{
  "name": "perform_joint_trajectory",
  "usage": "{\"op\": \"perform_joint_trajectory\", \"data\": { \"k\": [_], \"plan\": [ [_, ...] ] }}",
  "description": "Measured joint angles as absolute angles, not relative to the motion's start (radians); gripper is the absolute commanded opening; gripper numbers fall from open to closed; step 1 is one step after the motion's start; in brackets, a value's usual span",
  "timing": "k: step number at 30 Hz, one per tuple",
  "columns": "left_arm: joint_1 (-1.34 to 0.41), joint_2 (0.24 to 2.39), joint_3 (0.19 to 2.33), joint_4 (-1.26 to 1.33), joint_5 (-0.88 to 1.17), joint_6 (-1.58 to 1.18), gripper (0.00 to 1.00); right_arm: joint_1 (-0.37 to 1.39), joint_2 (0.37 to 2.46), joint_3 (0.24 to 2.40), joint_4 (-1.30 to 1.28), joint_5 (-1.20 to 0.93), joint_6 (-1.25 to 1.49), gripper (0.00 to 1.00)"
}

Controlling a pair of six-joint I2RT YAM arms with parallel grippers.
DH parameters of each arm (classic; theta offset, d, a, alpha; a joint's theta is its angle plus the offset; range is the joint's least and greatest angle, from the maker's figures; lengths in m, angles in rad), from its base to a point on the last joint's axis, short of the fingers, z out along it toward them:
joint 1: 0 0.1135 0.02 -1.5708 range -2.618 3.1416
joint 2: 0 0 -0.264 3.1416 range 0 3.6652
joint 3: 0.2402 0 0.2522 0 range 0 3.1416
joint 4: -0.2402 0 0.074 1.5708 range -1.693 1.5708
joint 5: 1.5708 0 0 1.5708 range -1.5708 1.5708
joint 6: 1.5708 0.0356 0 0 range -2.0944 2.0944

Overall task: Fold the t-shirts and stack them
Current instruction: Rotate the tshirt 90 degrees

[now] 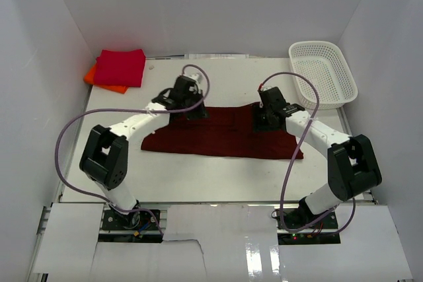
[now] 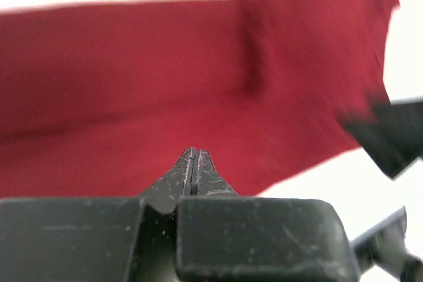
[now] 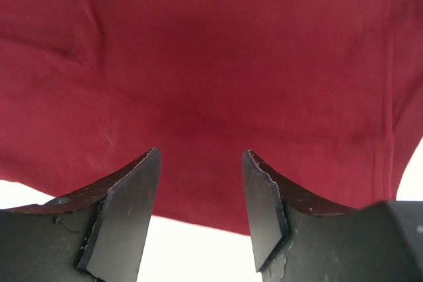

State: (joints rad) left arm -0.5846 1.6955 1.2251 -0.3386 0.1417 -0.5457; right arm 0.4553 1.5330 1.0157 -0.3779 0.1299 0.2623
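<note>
Nearest the arm bases, a strip of bare worktop (image 1: 218, 179) runs along the near edge. Beyond it, across the middle, the dark maroon t-shirt (image 1: 218, 138) lies as a wide, shallow band. Its near edge is uneven, and one corner trails toward the right edge.

Both arms reach over the band to its far edge. The left gripper (image 2: 192, 158) has its fingers pressed together with the tips well above the cloth. Its wrist view shows no fabric between them, so it appears to hold nothing. The right gripper (image 3: 200, 156) has its fingers apart, straddling flat maroon cloth just inside a hem, with nothing clamped.

In the far left corner the crimson t-shirt (image 1: 122, 65) sits folded on the orange t-shirt (image 1: 92, 76). A white mesh basket (image 1: 322, 74) fills the far right corner.

The main risk is a lopsided pull. If the right gripper closes and lifts alone, the band is likely to skew and its layers slump out of line. The left gripper's closed tips could also drag across the cloth, ploughing it into wrinkles instead of picking it up. A shallow pinch on the right may catch only the top layer and peel the fold open. On any carry toward the far left corner, the trailing corner could snag the finished pile and knock it askew.
</note>
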Motion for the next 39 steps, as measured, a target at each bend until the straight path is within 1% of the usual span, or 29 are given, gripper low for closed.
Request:
{"op": "perform_joint_trajectory", "data": {
  "k": [5,9,18,24,30,35,36,39],
  "plan": [
    [-0.311,1.672,1.254,-0.424,0.136,-0.476,0.00,0.453,1.443,0.936,-0.464,0.145,0.304,0.59],
    [-0.205,1.685,1.255,-0.480,0.128,-0.444,0.00,0.452,1.394,0.905,-0.500,0.156,0.321,0.59],
    [-0.199,1.877,1.305,-0.508,0.135,-0.417,0.00,0.436,1.381,0.829,-0.556,0.123,0.360,0.59],
    [-0.198,1.936,1.342,-0.522,0.117,-0.398,0.00,0.390,1.391,0.800,-0.554,0.078,0.358,0.60],
    [-0.197,1.977,1.382,-0.523,0.091,-0.380,0.00,0.318,1.457,0.800,-0.514,0.004,0.349,0.59],
    [-0.187,1.994,1.393,-0.531,0.065,-0.373,0.00,0.292,1.510,0.828,-0.512,-0.036,0.338,0.59],
    [-0.184,1.994,1.393,-0.535,0.060,-0.373,0.00,0.284,1.553,0.870,-0.522,-0.047,0.334,0.59],
    [-0.171,1.994,1.393,-0.557,0.031,-0.375,0.00,0.279,1.594,0.910,-0.538,-0.054,0.332,0.59]
  ]
}}
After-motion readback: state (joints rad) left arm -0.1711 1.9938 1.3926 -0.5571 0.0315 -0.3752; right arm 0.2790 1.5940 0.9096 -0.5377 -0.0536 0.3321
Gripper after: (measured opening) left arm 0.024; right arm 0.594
